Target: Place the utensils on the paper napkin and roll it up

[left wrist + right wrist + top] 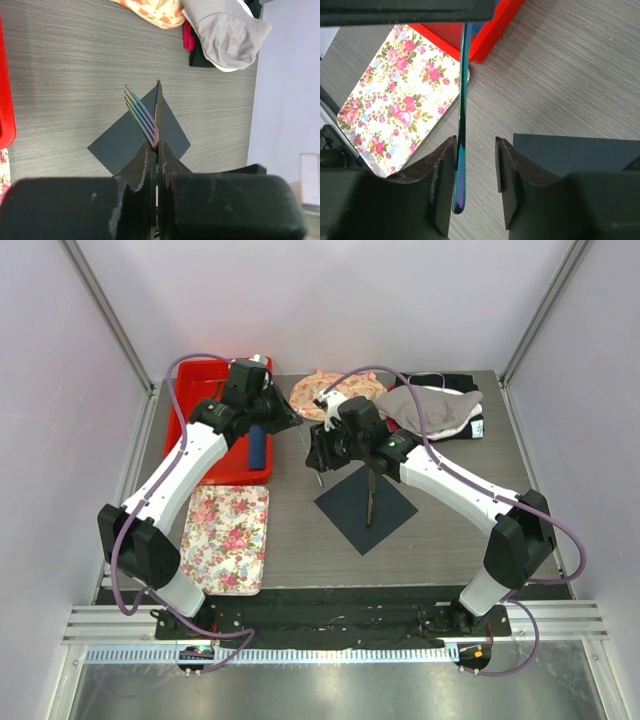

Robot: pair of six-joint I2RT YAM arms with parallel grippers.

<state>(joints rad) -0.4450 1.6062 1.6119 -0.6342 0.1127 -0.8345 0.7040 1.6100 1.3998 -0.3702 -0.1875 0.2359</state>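
Left claw (156, 146) is clamped shut on the fork (142, 115), gripping it near the neck so that the four tines stick out past the fingertips. The tines have a rainbow sheen. In the left wrist view they show above the paper napkin (345, 515).

Right claw (475, 142) has its fingers apart. Between them stands a slim blue-green strip with a rounded end, seen edge-on, which looks like the fork's handle. It sits against one finger, with a clear gap to the other.

The paper napkin is a thin, flat, dark navy square. It lies near the middle of the table (300, 560), turned so its corners point to 12, 3, 6 and 9 o'clock.

The knife (370, 498) is slim and dark. It lies on the napkin along the 12-to-6 line, with its pointed end reaching just past the 12 o'clock corner.

In all there is one fork, one knife and one napkin.

One red bin (190, 390) sits at 10 o'clock with one blue stick (258, 447) inside it. One flowered tray (228, 540) lies at 8 o'clock. Three cloths are bunched between 12 and 2 o'clock: an orange flowered cloth (310, 395), and a grey cloth (430, 410) lying on a black cloth (455, 381).
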